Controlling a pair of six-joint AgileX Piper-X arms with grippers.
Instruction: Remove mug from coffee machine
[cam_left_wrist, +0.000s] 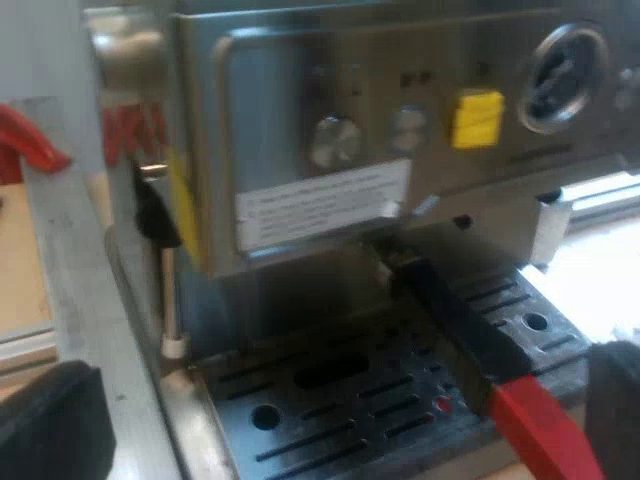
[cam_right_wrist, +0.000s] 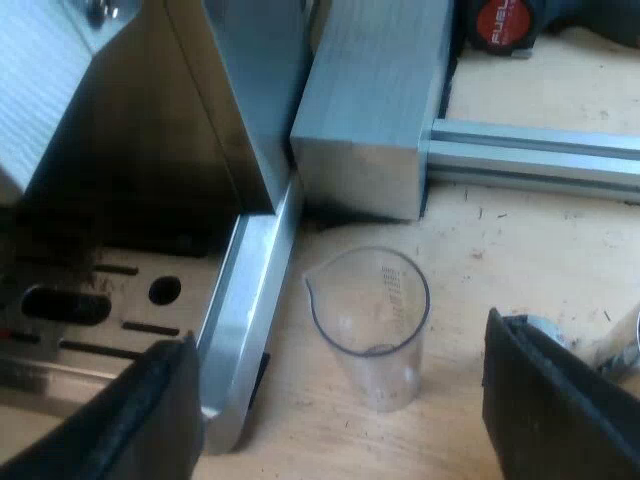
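both grippers wide open, holding nothing; holder locked in the machine

nearest in the left wrist view, the left gripper (cam_left_wrist: 335, 395) has its two black fingers (cam_left_wrist: 50, 425) spread far apart, with nothing between them. it hangs low at the espresso machine (cam_left_wrist: 290, 90), over the front of the slotted drip tray (cam_left_wrist: 350, 365). across that tray reaches the dark handle of the holder (cam_left_wrist: 455, 325), its red end (cam_left_wrist: 540, 430) closest to the camera and its far end locked in under the machine's front. beside the tray a thin steam wand (cam_left_wrist: 170, 290) hangs upright. higher on the steel front are a white label (cam_left_wrist: 325, 205), a round knob (cam_left_wrist: 335, 142), a yellow tag (cam_left_wrist: 477, 118) and a gauge (cam_left_wrist: 567, 77).

the right gripper (cam_right_wrist: 340, 350) is likewise wide open and grips nothing. a measuring glass (cam_right_wrist: 370, 320) stands upright on the wooden table (cam_right_wrist: 520, 250) between its fingers, apart from both, just beside the machine's base. beyond the glass sits a metal block (cam_right_wrist: 370, 120) with a rail (cam_right_wrist: 540, 150) running off from it.

where the mug is, i cannot tell.
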